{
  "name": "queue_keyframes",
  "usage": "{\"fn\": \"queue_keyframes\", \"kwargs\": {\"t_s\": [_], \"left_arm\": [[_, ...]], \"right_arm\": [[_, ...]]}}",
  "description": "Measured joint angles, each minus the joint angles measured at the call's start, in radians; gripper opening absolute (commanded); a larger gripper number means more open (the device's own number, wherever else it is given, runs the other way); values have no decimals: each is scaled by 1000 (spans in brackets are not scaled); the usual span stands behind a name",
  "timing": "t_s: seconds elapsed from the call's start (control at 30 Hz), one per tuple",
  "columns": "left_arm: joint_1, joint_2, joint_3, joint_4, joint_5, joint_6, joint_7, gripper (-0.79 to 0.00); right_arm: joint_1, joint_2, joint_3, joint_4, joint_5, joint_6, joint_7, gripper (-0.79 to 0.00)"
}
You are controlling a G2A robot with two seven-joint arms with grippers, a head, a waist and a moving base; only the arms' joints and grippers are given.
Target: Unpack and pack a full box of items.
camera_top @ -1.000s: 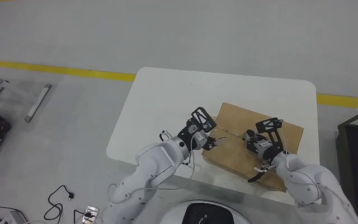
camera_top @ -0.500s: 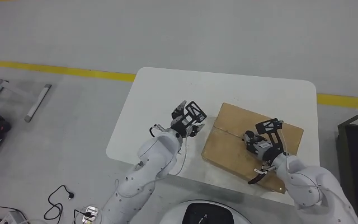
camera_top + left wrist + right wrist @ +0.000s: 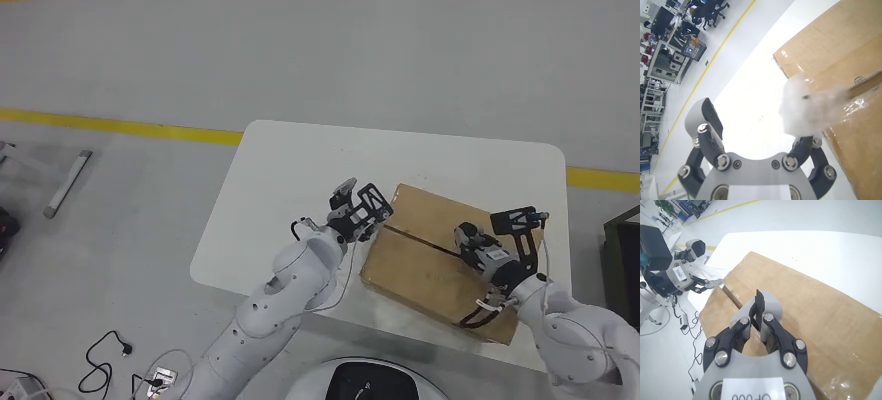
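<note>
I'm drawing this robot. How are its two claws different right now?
The left gripper is open; the right gripper is pinched shut. A crumpled white wad clings to the left one; the right holds nothing. The left is beside the box, the right above it. Both are grey and black.

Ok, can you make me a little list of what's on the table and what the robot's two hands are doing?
table: white, with rounded corners
box: brown cardboard, top flaps lying flat, on the side of the table near the robot
seam: dark line between the two top flaps
white wad: crumpled, clinging to one side of the left jaws, next to a box corner
left jaws: wide apart, beside that box corner
right jaws: closed, above the box top, holding nothing
</note>
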Motion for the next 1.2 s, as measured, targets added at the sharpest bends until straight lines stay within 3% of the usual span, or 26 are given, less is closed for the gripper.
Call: {"fn": "queue_keyframes", "kwargs": {"t_s": [0.03, 0.07, 0.1, 0.13, 0.17, 0.8, 1.2], "left_arm": [[-4, -1, 4, 6, 8, 0, 11, 0], [-7, -1, 8, 9, 14, 1, 18, -163], [-10, -2, 11, 11, 22, 2, 24, -394], [-13, -2, 15, 13, 35, 6, 33, -529], [-14, -3, 19, 14, 43, 10, 39, -763], [14, -9, 29, -27, 84, 27, 101, -785], [57, -13, 36, -129, 83, 33, 126, -785]], "right_arm": [[-6, 1, 9, -10, 5, 1, 3, -785], [-11, 2, 16, -17, 8, 1, 5, -785], [-16, 3, 21, -23, 9, 1, 8, -785], [-22, 5, 28, -28, 9, -1, 11, -785], [-26, 6, 32, -31, 9, -2, 12, -785], [-8, 8, 16, 12, -7, 6, 26, -785], [26, 6, -16, 53, -26, -5, 32, -785]]}}
